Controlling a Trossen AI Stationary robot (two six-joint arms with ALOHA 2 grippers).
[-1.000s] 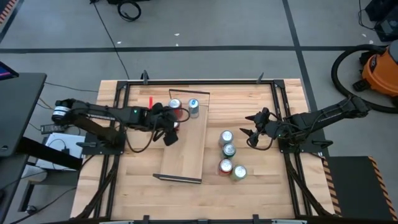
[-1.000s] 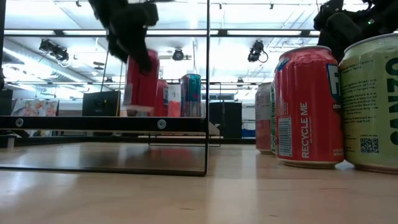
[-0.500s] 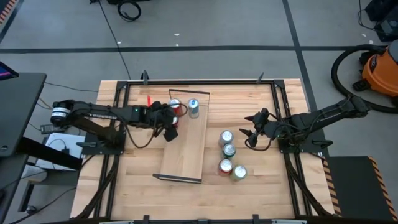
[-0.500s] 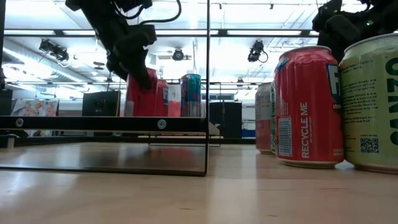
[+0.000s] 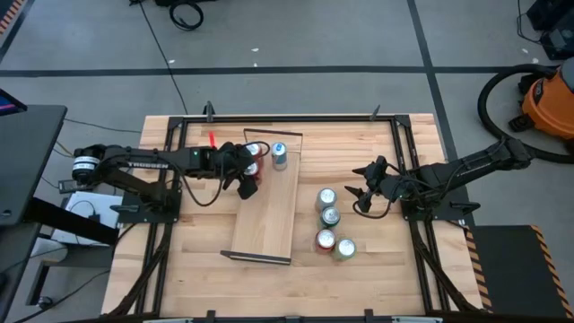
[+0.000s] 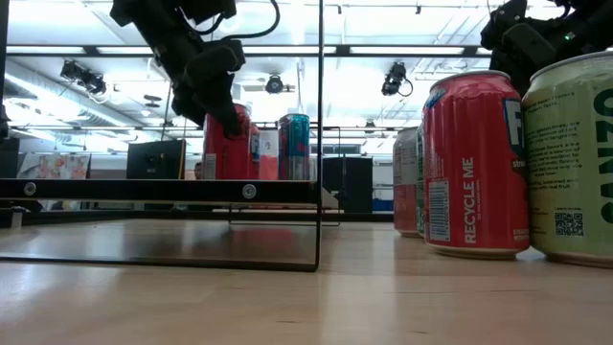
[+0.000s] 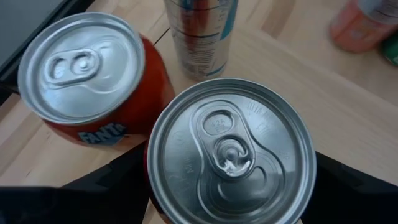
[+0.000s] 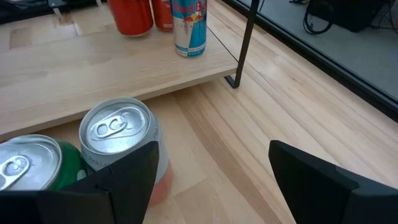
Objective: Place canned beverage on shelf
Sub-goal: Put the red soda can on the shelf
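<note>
The shelf (image 5: 267, 215) is a long light-wood plank with black end rails, lying across the middle of the table. At its far end stand a red can (image 5: 255, 151) and a slim silver-blue can (image 5: 279, 156). My left gripper (image 5: 250, 170) is shut on a second red can (image 7: 231, 152), right beside the standing red can (image 7: 81, 68) and over the plank. In the low view the front rail (image 6: 144, 190) hides this can's (image 6: 230, 153) base. My right gripper (image 8: 214, 186) waits open at the table's right, next to loose cans. My left gripper pinches the red can by its side wall (image 7: 148, 169) just below the top rim, one finger (image 7: 109, 186) on each of two opposite sides. The fingers come slanting down from the table's left. The can stands upright; whether its base rests on the plank I cannot tell.
Several cans (image 5: 330, 224) stand in a row on the tabletop just right of the shelf; the nearest to my right gripper is silver-topped (image 8: 118, 127). The near half of the plank (image 5: 265, 238) is bare. Black frame rails (image 5: 287, 117) run around the table.
My left gripper has carried the red can toward the table's far edge and somewhat down, bringing it close beside the red can standing at the shelf's far end. The can has stayed upright in the hold. My right arm has kept still.
</note>
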